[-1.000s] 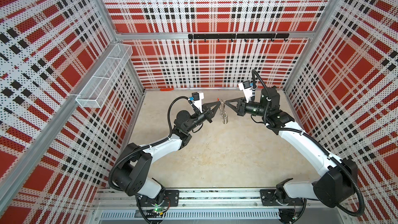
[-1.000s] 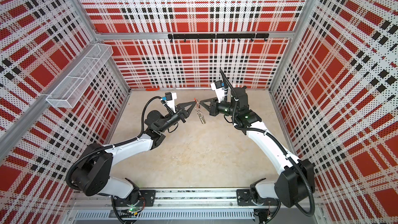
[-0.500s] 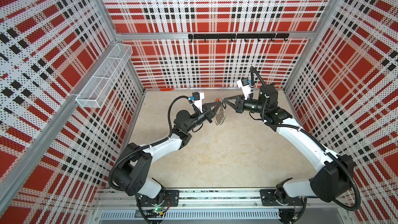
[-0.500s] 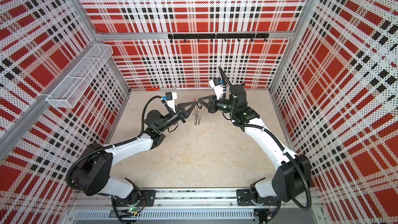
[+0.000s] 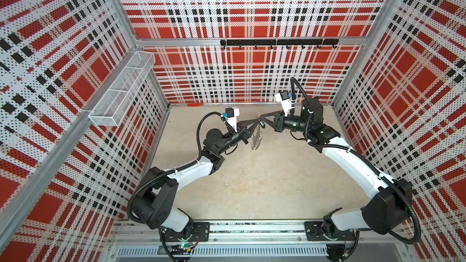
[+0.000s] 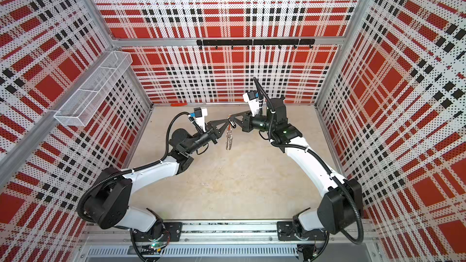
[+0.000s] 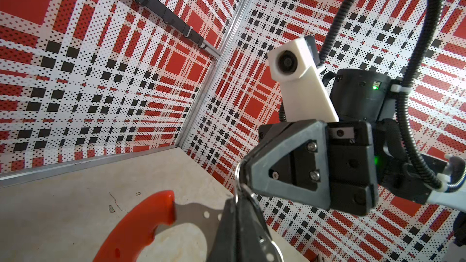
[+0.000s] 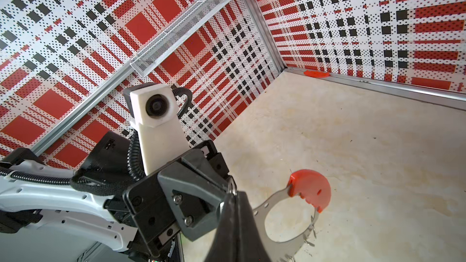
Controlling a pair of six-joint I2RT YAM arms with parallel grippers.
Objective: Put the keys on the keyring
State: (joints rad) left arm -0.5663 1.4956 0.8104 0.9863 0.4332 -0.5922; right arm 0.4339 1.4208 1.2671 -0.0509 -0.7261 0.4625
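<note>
The keyring [image 5: 256, 139] is a grey hoop with a red sleeve [image 7: 141, 225] and a fringe of small silver loops. It hangs in mid-air over the back of the floor in both top views [image 6: 229, 140]. My left gripper [image 7: 238, 205] is shut on the hoop's flat grey band. My right gripper [image 8: 233, 195] is shut too, tip to tip with the left gripper [image 5: 257, 121]. A tiny silver ring [image 8: 232, 187] sits at its tip. The keys [image 5: 262, 124], a small black fob, show just under the right gripper [image 5: 260, 117]. The right wrist view hides the fob.
A white wire basket [image 5: 121, 91] hangs on the left wall. A black hook rail [image 5: 277, 42] runs along the back wall. A flat red piece [image 5: 195, 105] lies at the foot of the back wall. Both arms reach in from the front rail.
My right gripper has moved left until its tip meets the left gripper's tip at the hoop. The hoop swung a little and now hangs straight down.
</note>
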